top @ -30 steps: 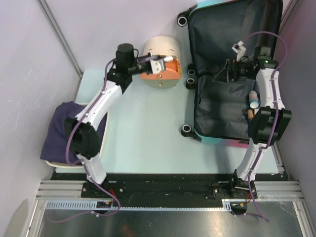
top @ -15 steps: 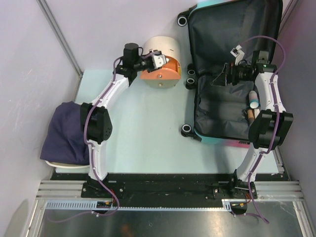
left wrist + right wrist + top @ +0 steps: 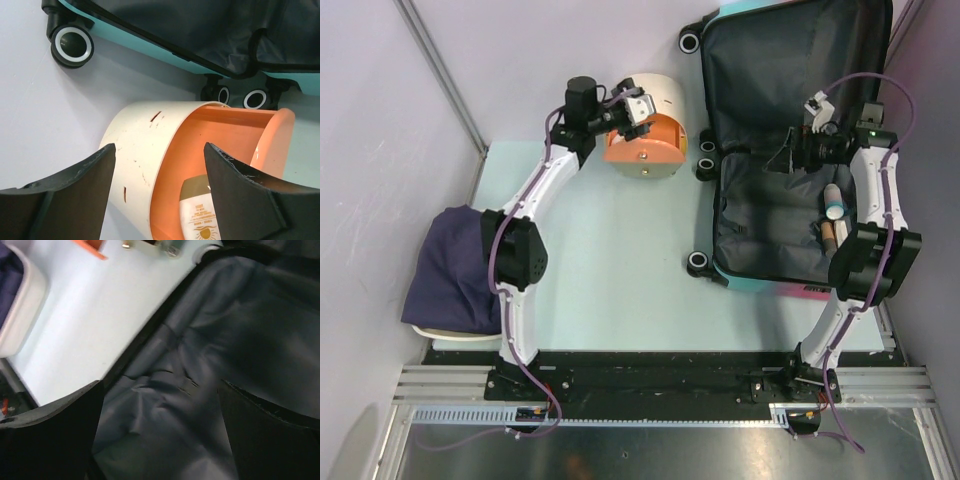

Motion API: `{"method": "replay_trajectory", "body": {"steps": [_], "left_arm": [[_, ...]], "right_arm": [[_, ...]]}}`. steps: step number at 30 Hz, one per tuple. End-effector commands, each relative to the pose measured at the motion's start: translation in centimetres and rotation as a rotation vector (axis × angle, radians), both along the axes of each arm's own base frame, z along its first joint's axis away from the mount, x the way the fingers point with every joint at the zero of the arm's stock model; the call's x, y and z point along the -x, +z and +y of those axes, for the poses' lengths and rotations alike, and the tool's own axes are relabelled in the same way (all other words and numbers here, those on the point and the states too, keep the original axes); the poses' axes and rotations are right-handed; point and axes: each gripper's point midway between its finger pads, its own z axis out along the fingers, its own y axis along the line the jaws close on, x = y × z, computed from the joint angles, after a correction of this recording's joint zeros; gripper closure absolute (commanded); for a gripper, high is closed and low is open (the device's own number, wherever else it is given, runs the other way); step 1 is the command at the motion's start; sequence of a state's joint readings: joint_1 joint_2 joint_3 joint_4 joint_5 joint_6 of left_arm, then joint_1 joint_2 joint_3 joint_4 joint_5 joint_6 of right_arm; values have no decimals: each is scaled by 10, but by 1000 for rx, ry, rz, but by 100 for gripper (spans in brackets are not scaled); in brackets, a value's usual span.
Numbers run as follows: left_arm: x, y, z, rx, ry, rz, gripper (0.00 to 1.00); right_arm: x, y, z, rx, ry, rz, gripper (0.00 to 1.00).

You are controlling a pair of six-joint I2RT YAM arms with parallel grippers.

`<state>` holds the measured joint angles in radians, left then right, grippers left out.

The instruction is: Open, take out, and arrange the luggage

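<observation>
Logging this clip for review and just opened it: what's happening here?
The suitcase lies open on the right side. The right gripper hovers open above its grey lining, holding nothing; small bottles lie along the lining's right edge. The left gripper, also open and empty, is over the cream round box, whose orange drawer stands pulled out with a bottle in it.
</observation>
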<state>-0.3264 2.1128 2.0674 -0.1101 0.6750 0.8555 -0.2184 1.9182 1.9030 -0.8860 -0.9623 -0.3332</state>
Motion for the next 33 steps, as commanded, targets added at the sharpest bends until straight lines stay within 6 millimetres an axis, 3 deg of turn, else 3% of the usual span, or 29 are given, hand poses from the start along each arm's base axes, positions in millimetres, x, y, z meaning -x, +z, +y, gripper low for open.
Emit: {"method": "replay_trajectory", "body": {"steps": [1, 6, 8, 9, 10, 13, 15, 16, 17, 18, 19, 21, 29, 33], "left_arm": [[26, 96, 10, 138, 16, -78, 24], [35, 104, 8, 243, 47, 46, 23], [40, 101, 2, 274, 42, 103, 23], [44, 99, -2, 279, 36, 122, 23], [46, 95, -3, 281, 31, 140, 22], [51, 79, -10, 290, 28, 208, 23], [53, 74, -11, 310, 29, 256, 23], [53, 68, -12, 313, 29, 279, 23], [54, 65, -12, 324, 29, 305, 23], [54, 61, -14, 328, 27, 324, 23], [56, 60, -16, 334, 19, 336, 23], [58, 58, -20, 344, 9, 365, 23], [66, 50, -24, 337, -13, 395, 23], [68, 48, -23, 315, -21, 376, 22]], "right_arm": [[-11, 7, -47, 201, -146, -48, 0], [-10, -11, -98, 410, -329, 7, 4], [-5, -16, -119, 502, -400, 27, 6], [-1, -28, -127, 539, -425, 61, 7], [3, -32, -145, 621, -499, 81, 8], [9, -41, -174, 755, -678, 120, 14], [1, -38, -167, 822, -736, 67, 19], [11, -54, -177, 934, -800, 98, 22], [-2, -43, -178, 960, -861, 9, 26], [-3, -47, -176, 1007, -876, -2, 34], [-2, -54, -170, 1050, -883, 0, 36], [-9, -59, -167, 1004, -933, -1, 36], [-24, -87, -190, 961, -1069, 36, 34], [-26, -95, -192, 927, -1085, 70, 20]]}}
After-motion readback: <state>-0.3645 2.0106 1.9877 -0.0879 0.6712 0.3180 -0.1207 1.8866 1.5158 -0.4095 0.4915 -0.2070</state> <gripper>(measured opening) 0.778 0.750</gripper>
